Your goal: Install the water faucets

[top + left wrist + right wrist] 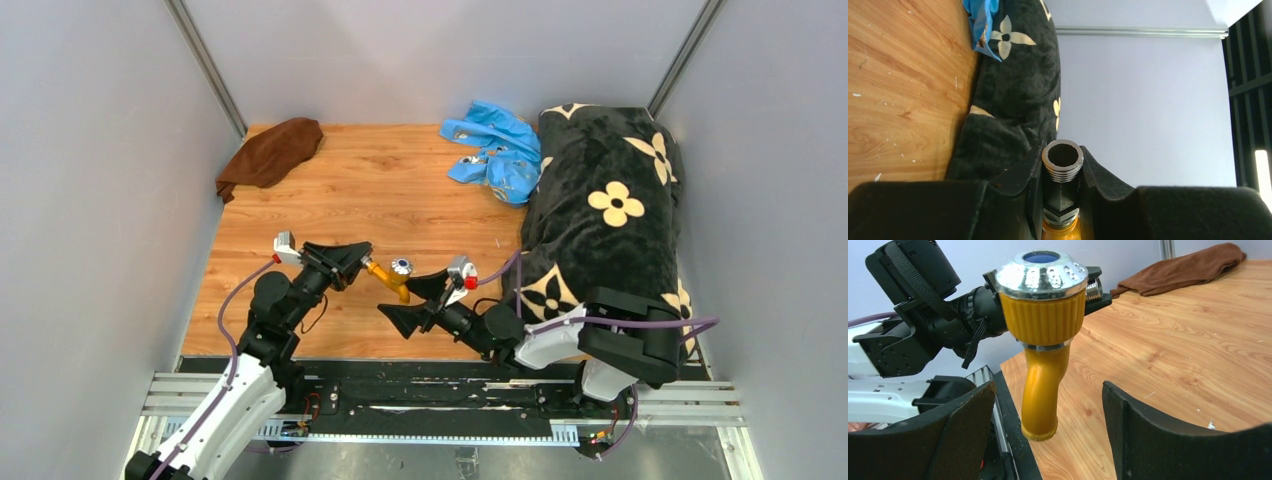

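The brass-orange bent tap spout (392,278) hangs above the wooden table between both arms, its round silver knob (402,266) facing up. My left gripper (360,262) is shut on its silver threaded end (1062,155), and the orange body shows below the jaws. In the right wrist view the spout (1042,335) stands upright with its outlet pointing down. My right gripper (1048,392) is open, its pads either side of the outlet without touching; it also shows in the top view (393,296). The silver-grey T-shaped fitting is out of view.
A bright blue plastic bag (495,150) lies at the back right, against a black flowered blanket (605,210) covering the right side. A brown cloth (272,150) sits at the back left corner. Grey walls enclose the wooden table (400,190). A black rail (440,395) runs along the near edge.
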Robot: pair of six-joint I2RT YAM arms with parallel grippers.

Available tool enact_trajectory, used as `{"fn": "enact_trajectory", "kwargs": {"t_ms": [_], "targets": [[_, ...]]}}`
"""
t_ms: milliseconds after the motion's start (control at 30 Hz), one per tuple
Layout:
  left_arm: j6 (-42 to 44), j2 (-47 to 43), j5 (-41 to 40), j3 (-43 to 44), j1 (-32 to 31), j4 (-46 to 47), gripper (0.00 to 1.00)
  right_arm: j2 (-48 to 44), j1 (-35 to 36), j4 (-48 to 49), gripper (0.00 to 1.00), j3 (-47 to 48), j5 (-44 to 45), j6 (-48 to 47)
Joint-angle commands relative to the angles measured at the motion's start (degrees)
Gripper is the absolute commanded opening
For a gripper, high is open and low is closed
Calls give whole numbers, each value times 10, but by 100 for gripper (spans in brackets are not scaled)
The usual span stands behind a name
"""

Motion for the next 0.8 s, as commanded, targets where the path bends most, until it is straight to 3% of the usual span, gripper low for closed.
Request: {"fn": "enact_trajectory", "kwargs": {"t_ms": [0, 167, 333, 500, 600, 767], "targets": [[-17, -8, -16, -6, -3, 28, 0, -49, -2, 0, 77, -30, 0, -30], [-17, -17, -23, 3, -3, -18, 0, -161, -2, -106, 78, -77, 28, -108], [9, -21, -18, 26, -2, -93, 0, -348, -2, -445, 79, -49, 77, -285], [57, 3, -21, 92, -3, -208, 0, -447, -2, -664, 75, 17, 25, -480], [85, 35, -22, 135, -2, -253, 0, -439, 4, -735, 74, 68, 24, -551], [130, 104, -11, 224, -2, -344, 0, -409, 40, -727, 76, 91, 64, -668]]}}
